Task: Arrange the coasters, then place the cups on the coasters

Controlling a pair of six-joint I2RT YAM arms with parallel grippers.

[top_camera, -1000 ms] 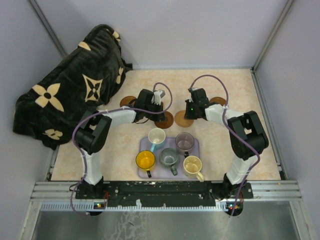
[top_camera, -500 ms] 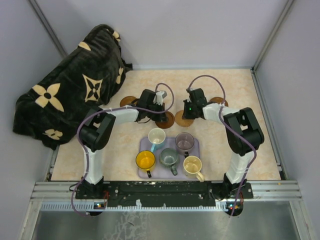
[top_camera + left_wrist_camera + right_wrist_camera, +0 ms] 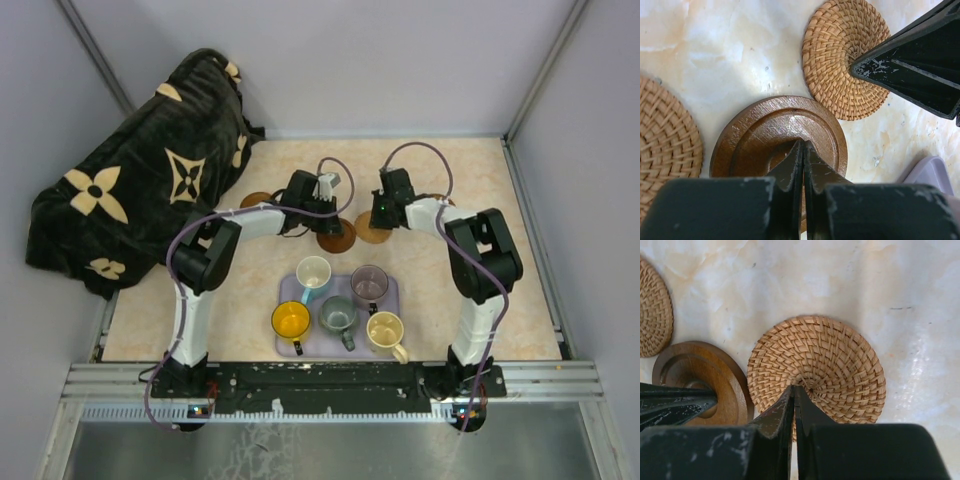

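Observation:
Both grippers press down on coasters with their tips closed. My left gripper (image 3: 803, 145) (image 3: 333, 222) is shut, its tips resting in the centre dip of a dark wooden coaster (image 3: 780, 135) (image 3: 338, 238). My right gripper (image 3: 792, 388) (image 3: 380, 221) is shut on top of a tan woven coaster (image 3: 830, 365) (image 3: 371, 234) right beside it. Another woven coaster (image 3: 662, 145) lies to the left. Two more coasters (image 3: 256, 200) (image 3: 438, 202) peek out behind the arms. The five cups stand on the lavender tray (image 3: 286, 292): white-blue (image 3: 313, 272), purple-grey (image 3: 369, 283), yellow-orange (image 3: 290, 320), grey-green (image 3: 338, 315), cream-yellow (image 3: 385, 330).
A black blanket with tan flower shapes (image 3: 140, 190) is heaped at the back left, overhanging the table's left edge. Grey walls close in the back and both sides. The tray of cups sits just in front of both grippers.
Both grippers have slid a little toward the far side, dragging their coasters along. The wooden and woven coasters still lie close together, almost touching.

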